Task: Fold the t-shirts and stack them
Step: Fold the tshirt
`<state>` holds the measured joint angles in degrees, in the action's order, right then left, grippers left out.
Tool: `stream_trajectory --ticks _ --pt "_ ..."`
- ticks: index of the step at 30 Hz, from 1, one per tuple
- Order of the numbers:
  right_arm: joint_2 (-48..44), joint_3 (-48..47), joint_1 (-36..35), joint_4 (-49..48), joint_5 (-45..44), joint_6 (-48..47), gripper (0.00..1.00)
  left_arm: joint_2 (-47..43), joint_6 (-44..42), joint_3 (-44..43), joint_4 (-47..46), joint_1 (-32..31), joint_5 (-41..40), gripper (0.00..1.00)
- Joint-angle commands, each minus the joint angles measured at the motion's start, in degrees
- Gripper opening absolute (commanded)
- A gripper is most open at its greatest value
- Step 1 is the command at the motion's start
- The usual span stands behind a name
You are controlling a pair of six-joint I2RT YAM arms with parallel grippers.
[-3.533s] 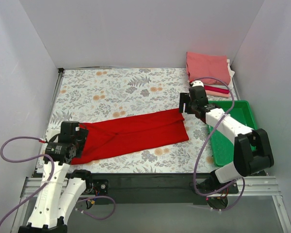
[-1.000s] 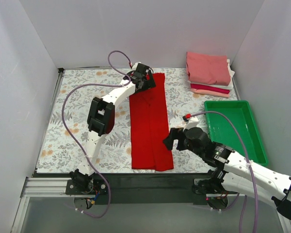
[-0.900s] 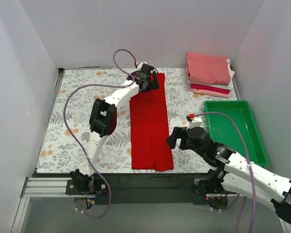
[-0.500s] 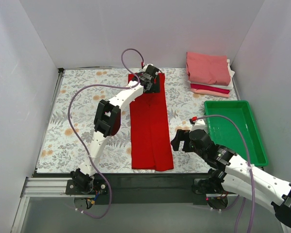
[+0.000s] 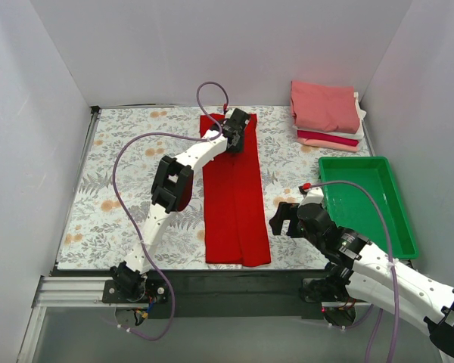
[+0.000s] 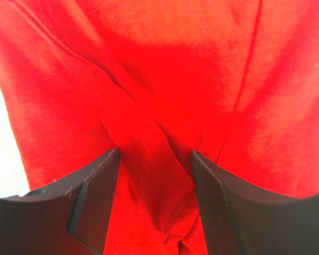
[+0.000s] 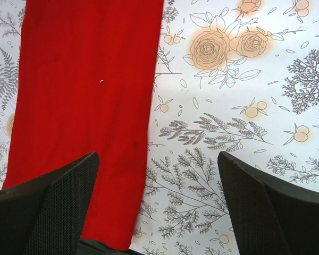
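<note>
The bright red t-shirt (image 5: 234, 198) lies as a long narrow strip running from the far side of the table to the near edge. My left gripper (image 5: 238, 130) is down on its far end. In the left wrist view the left gripper (image 6: 154, 155) has its jaws partly apart, with a raised ridge of the red t-shirt (image 6: 159, 106) between them. My right gripper (image 5: 281, 221) is open and empty over the table, just right of the strip's near half. In the right wrist view the right gripper (image 7: 158, 155) hovers by the shirt's right edge (image 7: 90, 95).
A stack of folded t-shirts (image 5: 325, 107), salmon-pink on top with white, crimson and peach below, sits at the far right corner. A green tray (image 5: 363, 206) lies on the right. The floral table cover (image 5: 129, 166) has grey walls on three sides.
The red shirt has turned from lying across the table to lying lengthwise. Over the last second the left gripper has slid right along the far end, and the right gripper has drawn back to the right.
</note>
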<state>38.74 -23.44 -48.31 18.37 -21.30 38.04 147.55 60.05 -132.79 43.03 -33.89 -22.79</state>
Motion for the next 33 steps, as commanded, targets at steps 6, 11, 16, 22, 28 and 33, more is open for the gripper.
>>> stream_trajectory --ticks 6,11,16,22,28,33 --pt "0.7 0.4 0.5 -0.4 -1.7 1.0 0.98 -6.9 0.5 2.5 2.5 -0.1 -7.9 0.55" --pt "0.7 0.5 0.5 -0.4 -1.7 1.2 0.98 -8.9 4.3 5.7 4.8 0.3 -12.2 0.55" --pt "0.7 0.6 0.4 -0.4 -1.2 1.2 0.98 -12.1 7.5 8.9 5.8 1.1 -12.9 0.56" --pt "1.6 0.6 0.5 -0.5 -0.9 1.3 0.98 -17.3 8.9 15.4 4.0 1.3 -12.4 0.57" --pt "1.3 0.6 0.6 -0.4 -1.0 1.2 0.98 -18.9 12.4 19.5 5.7 2.9 -12.1 0.60" --pt "0.9 0.7 0.6 -0.4 -1.1 0.9 0.98 -21.0 14.5 23.1 6.5 4.2 -10.1 0.60"
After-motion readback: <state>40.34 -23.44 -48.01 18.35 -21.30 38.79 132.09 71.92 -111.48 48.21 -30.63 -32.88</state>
